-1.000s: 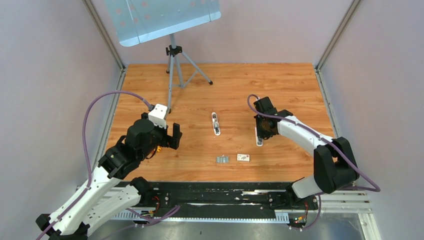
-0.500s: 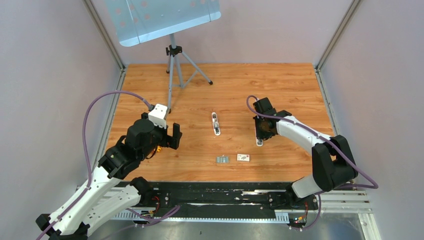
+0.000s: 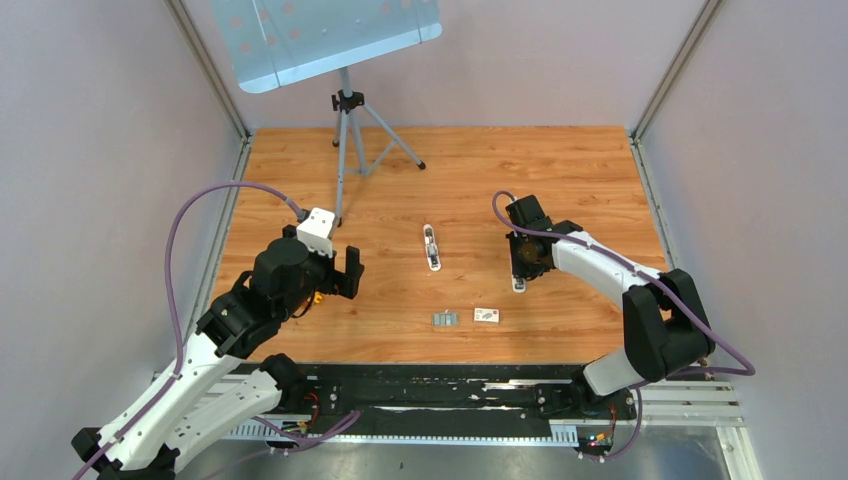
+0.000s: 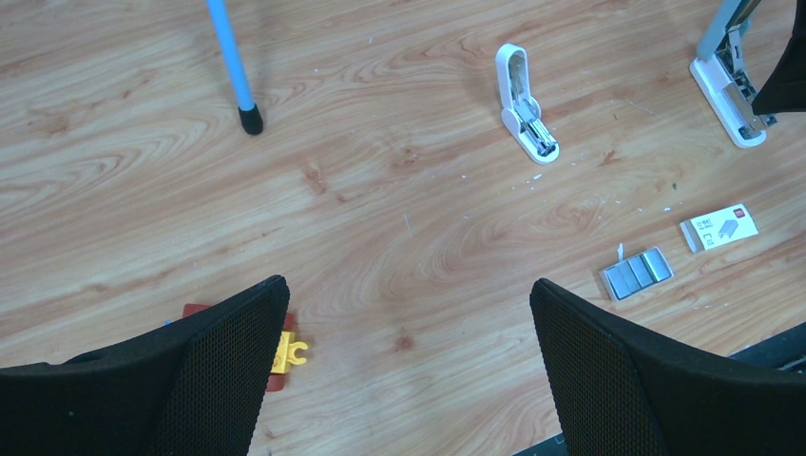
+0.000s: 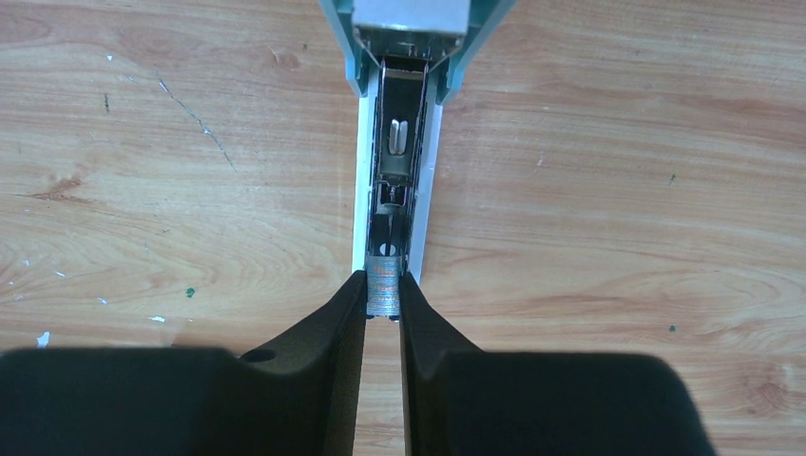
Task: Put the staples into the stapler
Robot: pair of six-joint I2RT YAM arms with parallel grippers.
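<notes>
1. My right fingers are clamped on a staple strip, right at the near end of the open stapler channel.
2. My left fingers gape wide, hovering well left of the stapler.
3. I see the staples block flat on the table, left of the stapler and nearer the arm bases, just beside the box.

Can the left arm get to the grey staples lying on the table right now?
Probably yes: the left tool is open and empty, the staples lie uncovered on the table, and the right arm is away at the stapler.
</notes>
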